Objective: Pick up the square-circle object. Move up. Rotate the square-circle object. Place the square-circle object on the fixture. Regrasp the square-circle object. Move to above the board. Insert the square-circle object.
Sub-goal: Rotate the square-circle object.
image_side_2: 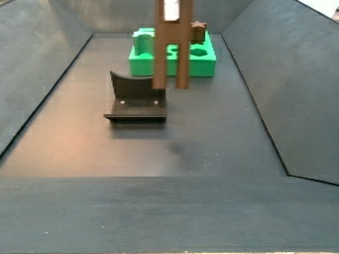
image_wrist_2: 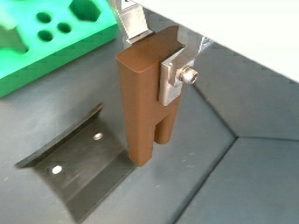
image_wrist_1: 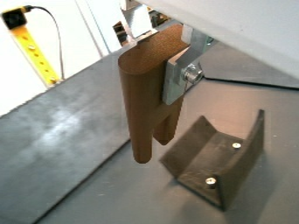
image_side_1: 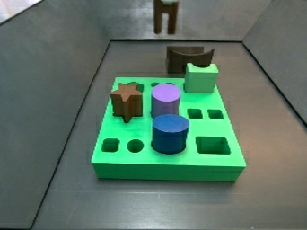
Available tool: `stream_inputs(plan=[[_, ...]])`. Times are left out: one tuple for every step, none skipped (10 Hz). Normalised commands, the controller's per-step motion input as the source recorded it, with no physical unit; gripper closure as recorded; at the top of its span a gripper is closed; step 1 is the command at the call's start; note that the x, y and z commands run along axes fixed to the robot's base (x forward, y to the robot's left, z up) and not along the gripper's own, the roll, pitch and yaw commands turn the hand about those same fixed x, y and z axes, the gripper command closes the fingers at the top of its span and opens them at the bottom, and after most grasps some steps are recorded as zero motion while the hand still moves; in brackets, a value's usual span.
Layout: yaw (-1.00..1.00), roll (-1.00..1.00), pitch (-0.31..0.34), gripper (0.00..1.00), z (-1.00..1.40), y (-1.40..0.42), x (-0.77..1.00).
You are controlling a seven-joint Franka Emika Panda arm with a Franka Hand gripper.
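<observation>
End effector (image_wrist_2: 163,54) clenched on the upright square-circle object (image_wrist_2: 142,105), hanging above the fixture (image_wrist_2: 73,166).

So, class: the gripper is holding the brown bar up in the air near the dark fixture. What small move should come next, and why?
Probably rotate it. The gripper grips the square-circle object at its top, hanging upright and clear of the floor, beside the fixture, so turning it seems needed before placing it in the green board.
</observation>
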Motion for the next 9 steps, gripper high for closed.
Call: stream_inputs(plan=[[-0.02,-0.10,0.028,1.00,0.50,0.10,-1.00],[-0.02,-0.10,0.034,1.00,0.47,0.09,-1.00],[-0.02,-0.09,0.050,1.00,0.29,0.06,-0.84],[-0.02,-0.09,0.052,1.00,0.17,0.04,-0.66],[-0.01,-0.09,0.045,1.00,0.11,0.03,-0.47],[-0.01,-0.10,0.033,1.00,0.08,0.02,-0.28],[-0.98,-1.00,0.039,1.00,0.00,0.00,0.00],[-0.97,-1.00,0.052,1.00,-0.04,0.02,0.07],[-0.92,-1.00,0.082,1.00,-0.01,0.06,0.02]])
